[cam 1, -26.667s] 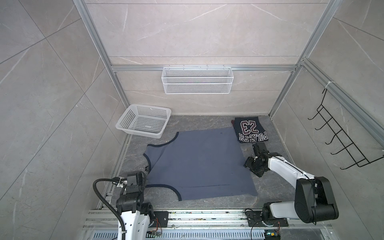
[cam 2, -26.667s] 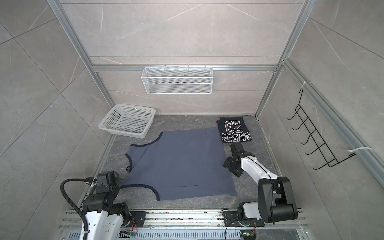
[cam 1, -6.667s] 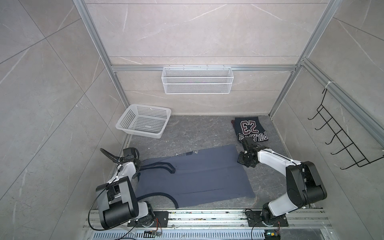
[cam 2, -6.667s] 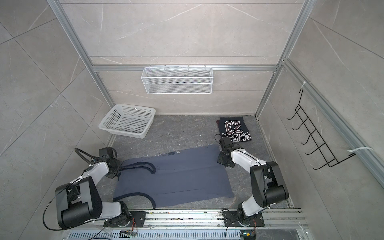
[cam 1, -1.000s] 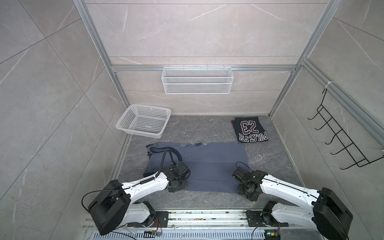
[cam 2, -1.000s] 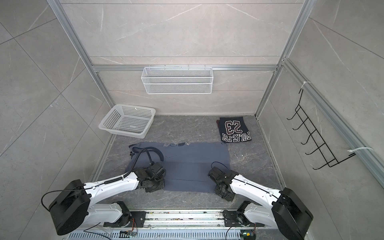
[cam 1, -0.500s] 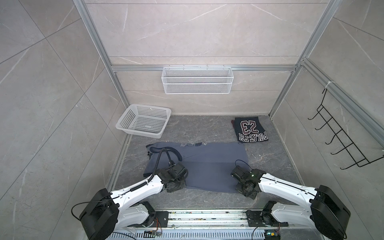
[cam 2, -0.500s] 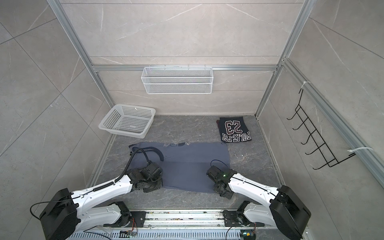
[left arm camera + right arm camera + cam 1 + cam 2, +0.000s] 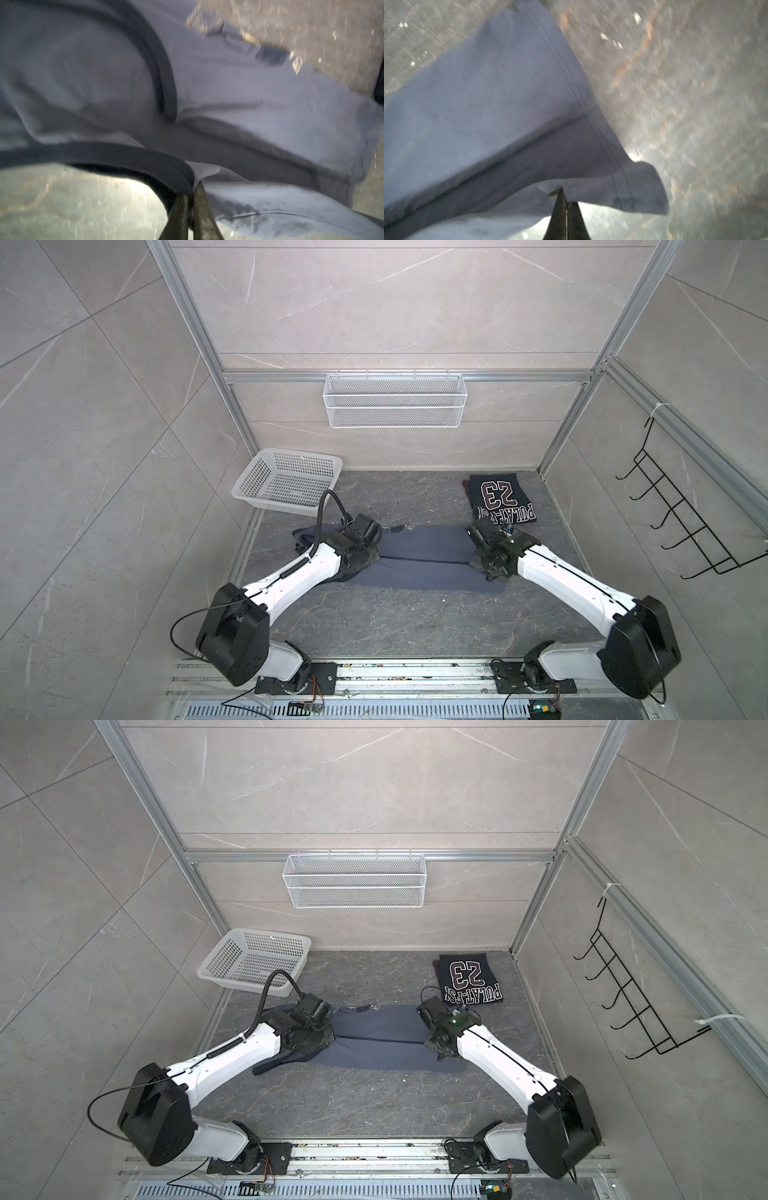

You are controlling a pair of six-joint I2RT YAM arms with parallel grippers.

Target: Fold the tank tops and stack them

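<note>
The slate blue-grey tank top (image 9: pixel 419 562) (image 9: pixel 382 1042) lies as a long strip across the middle of the floor, its near edge lifted and doubled over. My left gripper (image 9: pixel 191 193) is shut on its dark-trimmed armhole edge at the strip's left end (image 9: pixel 357 562). My right gripper (image 9: pixel 564 199) is shut on the hem corner at the right end (image 9: pixel 484 568). The navy tank top (image 9: pixel 500 504) (image 9: pixel 469 979) with the white "23" print lies folded at the back right, apart from both grippers.
A white perforated basket (image 9: pixel 286 481) stands at the back left. A wire shelf (image 9: pixel 395 406) hangs on the back wall and a black hook rack (image 9: pixel 681 526) on the right wall. The arm bases sit on a metal rail (image 9: pixel 415 676) along the front.
Both grippers have closed on the blue-grey top's near edge and moved it toward the back, folding it over. The strip now looks narrower.
</note>
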